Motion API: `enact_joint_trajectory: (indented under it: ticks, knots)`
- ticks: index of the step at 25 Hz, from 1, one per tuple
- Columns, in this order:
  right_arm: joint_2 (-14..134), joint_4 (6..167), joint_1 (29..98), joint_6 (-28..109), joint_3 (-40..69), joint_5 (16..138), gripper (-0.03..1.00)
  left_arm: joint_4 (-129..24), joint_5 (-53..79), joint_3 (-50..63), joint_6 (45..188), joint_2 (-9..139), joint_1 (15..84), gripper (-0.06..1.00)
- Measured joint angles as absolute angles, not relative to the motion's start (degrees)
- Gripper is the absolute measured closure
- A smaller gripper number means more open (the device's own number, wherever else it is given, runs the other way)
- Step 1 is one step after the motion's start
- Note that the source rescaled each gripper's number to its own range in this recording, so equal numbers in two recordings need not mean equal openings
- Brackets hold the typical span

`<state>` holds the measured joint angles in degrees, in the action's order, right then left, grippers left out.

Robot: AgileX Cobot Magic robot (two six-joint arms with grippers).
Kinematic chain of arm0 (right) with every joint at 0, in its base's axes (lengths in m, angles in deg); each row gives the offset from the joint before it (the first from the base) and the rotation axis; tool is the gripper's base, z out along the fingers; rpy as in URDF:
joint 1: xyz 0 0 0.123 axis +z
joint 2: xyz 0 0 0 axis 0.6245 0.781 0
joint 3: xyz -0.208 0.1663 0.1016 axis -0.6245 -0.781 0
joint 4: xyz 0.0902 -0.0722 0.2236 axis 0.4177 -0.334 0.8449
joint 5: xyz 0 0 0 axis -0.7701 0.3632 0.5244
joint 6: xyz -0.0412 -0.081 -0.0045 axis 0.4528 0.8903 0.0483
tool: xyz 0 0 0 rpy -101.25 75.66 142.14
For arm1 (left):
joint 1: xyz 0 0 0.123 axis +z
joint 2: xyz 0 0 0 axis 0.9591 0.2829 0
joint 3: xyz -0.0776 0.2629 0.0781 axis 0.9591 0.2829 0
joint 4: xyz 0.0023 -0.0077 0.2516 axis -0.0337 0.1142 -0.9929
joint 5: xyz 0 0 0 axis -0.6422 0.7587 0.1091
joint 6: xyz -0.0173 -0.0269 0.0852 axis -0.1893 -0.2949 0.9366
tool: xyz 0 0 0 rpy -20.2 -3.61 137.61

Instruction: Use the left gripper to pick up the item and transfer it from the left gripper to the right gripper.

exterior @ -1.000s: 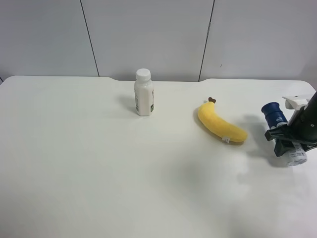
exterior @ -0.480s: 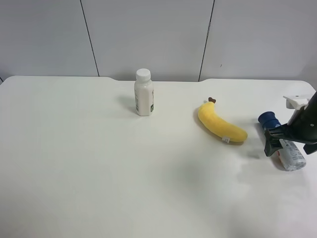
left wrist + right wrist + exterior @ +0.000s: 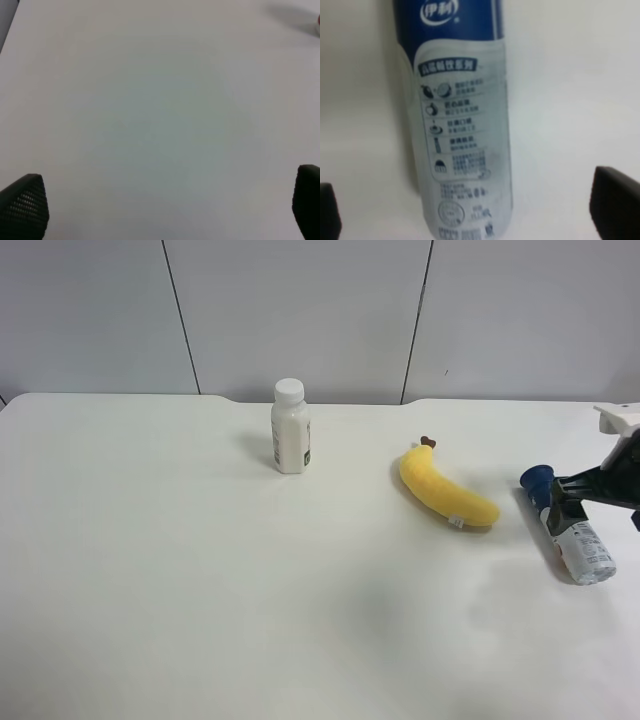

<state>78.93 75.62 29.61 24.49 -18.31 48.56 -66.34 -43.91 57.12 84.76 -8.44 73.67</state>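
Can (image 3: 572, 532) dropped from tilted to lying on table (image 3: 200, 590); right gripper (image 3: 480, 210) fingers wide apart, empty.

Setting: I see a robot test lab | evidence: bare white table (image 3: 200, 620), plain grey panelled wall (image 3: 300, 310) at 12 o'clock | props: white bottle (image 3: 290, 427), plush banana (image 3: 445, 486), set apart like test objects.

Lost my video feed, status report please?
Right gripper open above can. Can lying on table. Left gripper open, empty. Banana nearby, clear.
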Motion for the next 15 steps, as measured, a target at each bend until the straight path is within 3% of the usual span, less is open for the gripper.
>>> enact_joint_trajectory:
  ticks: [15]
  knots:
    - [53.7, 77.74, 29.82, 23.34, -18.2, 36.66, -0.03, -66.34, -43.91, 57.12, 84.76, -8.44, 73.67, -0.05]
